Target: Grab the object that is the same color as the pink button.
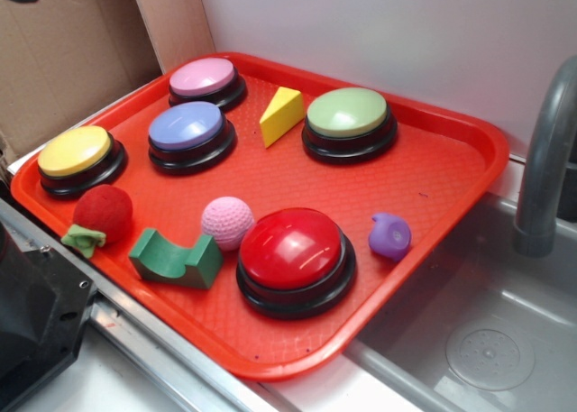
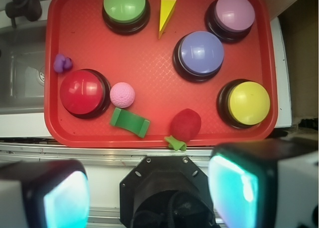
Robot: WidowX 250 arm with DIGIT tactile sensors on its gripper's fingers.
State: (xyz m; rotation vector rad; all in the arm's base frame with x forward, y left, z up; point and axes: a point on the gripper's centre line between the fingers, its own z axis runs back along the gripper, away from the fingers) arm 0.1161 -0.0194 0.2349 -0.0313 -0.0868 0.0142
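On tray, near middle: pink ball (image 1: 227, 222), touching red button (image 1: 295, 258), green block (image 1: 176, 258) just left.
Pink button (image 1: 206, 80): far left corner of red tray (image 1: 433, 173).
Hand (image 2: 149, 188): fingers spread, holding nothing, well apart from the ball.

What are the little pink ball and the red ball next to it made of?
The pink ball looks like crocheted or knitted yarn: its surface shows a fine regular stitch pattern, matte. The red ball seems fuzzy, perhaps felt or pompom fibre, with a soft, blurred edge and no shine.
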